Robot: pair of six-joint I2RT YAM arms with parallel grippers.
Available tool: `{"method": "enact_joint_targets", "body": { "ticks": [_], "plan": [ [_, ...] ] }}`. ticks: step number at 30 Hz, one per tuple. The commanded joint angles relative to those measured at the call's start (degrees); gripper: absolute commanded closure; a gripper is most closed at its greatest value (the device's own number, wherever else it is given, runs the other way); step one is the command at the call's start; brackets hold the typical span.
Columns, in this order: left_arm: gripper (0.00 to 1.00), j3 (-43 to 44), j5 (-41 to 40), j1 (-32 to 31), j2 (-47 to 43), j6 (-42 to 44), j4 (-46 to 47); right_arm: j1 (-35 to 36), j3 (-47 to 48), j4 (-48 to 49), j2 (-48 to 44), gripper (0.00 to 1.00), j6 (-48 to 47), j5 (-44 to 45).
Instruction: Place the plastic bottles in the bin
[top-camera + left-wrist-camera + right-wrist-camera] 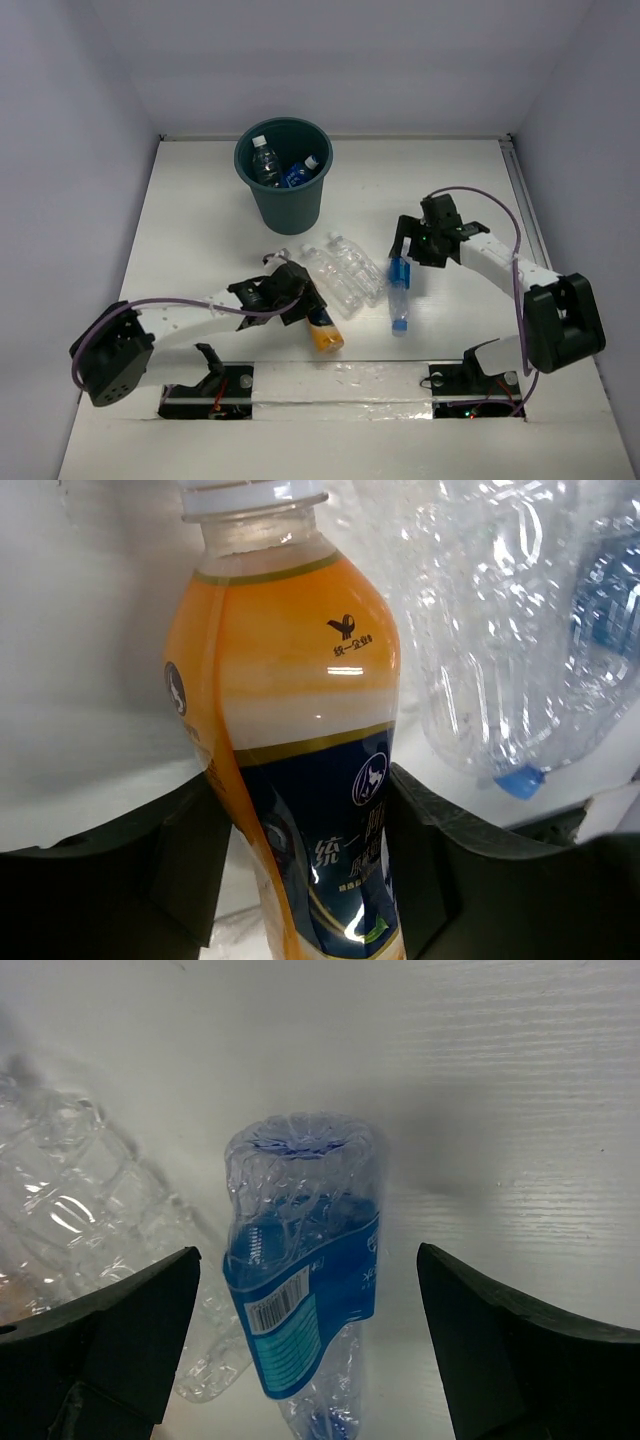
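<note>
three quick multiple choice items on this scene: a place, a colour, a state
1. The dark green round plastic bin stands: A far side B near right corner C between arm bases
2. Drink in the white-capped plastic bottle at the left gripper: A orange B green C red
3. Right gripper jaws: A shut empty B open astride the clear blue-labelled plastic bottle C lifting it
A, top view shows it farthest away; A, orange shows through; B, gaps both sides.

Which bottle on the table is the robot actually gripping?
The orange bottle: the left gripper presses both its sides. The blue-labelled bottle lies untouched between the right gripper's open fingers; the clear bottles lie free.
</note>
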Motion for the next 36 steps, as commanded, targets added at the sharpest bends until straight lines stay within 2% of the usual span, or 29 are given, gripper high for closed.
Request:
{"method": "enact_joint_targets", "body": {
  "ticks": [1, 6, 9, 10, 12, 13, 14, 17, 19, 21, 22, 24, 28, 33, 36],
  "plan": [
    [0.5, 0.2, -1.8, -0.7, -5.9, 1.5, -5.2, 0.4, 3.3, 2.3, 2.9, 0.06, -1.6, -2.7],
    [0.58, 7.1, -2.8, -0.7, -16.0, 5.6, -13.9, 0.4, 4.8, 1.9, 8.6, 0.19, -2.3, -2.3],
    [0.59, 17.9, -7.8, 0.0, -17.9, 9.9, -19.2, 0.4, 4.4, 2.5, 9.4, 0.32, -1.6, -2.2],
    [0.59, 24.5, -8.7, 2.1, -17.4, 14.0, -20.1, 0.4, 4.2, 2.6, 8.9, 0.42, -0.9, -1.1],
    [0.59, 31.3, -9.2, 5.2, -13.3, 19.1, -21.9, 0.4, 3.6, 2.9, 7.7, 0.48, -0.6, 0.5],
    [0.59, 37.8, -9.0, 7.0, -11.7, 21.5, -22.1, 0.4, 3.7, 2.7, 7.2, 0.5, -0.5, 2.2],
    [0.6, 41.0, -8.3, 10.7, -8.5, 26.0, -21.4, 0.4, 3.9, 1.9, 6.2, 0.57, -0.5, 2.8],
    [0.6, 53.5, -7.9, 17.4, -1.1, 33.5, -20.2, 0.4, 3.7, 1.0, 3.2, 0.65, -0.4, 4.9],
    [0.6, 62.9, -8.8, 20.5, 2.8, 36.3, -20.1, 0.4, 3.6, 0.4, 1.3, 0.66, -0.2, 5.7],
    [0.6, 71.2, -10.1, 24.6, 10.7, 39.2, -19.4, 0.4, 3.8, -0.7, -2.6, 0.69, 0.2, 5.8],
    [0.6, 73.7, -10.1, 25.8, 10.7, 39.9, -19.4, 0.4, 4.0, -1.0, -4.1, 0.69, 0.2, 5.7],
    [0.6, 78.5, -11.1, 27.7, 16.3, 40.9, -19.2, 0.4, 4.3, -1.4, -9.1, 0.69, 0.6, 5.3],
    [0.6, 88.8, -18.4, 29.0, 24.8, 45.9, -19.0, 0.4, 5.6, -2.2, -17.7, 0.69, 2.0, 3.1],
    [0.58, 89.3, -24.7, 29.0, 32.4, 50.1, -14.7, 0.4, 11.1, -2.2, -23.0, 0.67, 4.8, -1.8],
    [0.43, 86.1, -25.2, 29.0, 33.6, 51.6, -12.0, 0.4, 15.4, -0.4, -22.3, 0.67, 6.8, -5.2]
  ]
}}
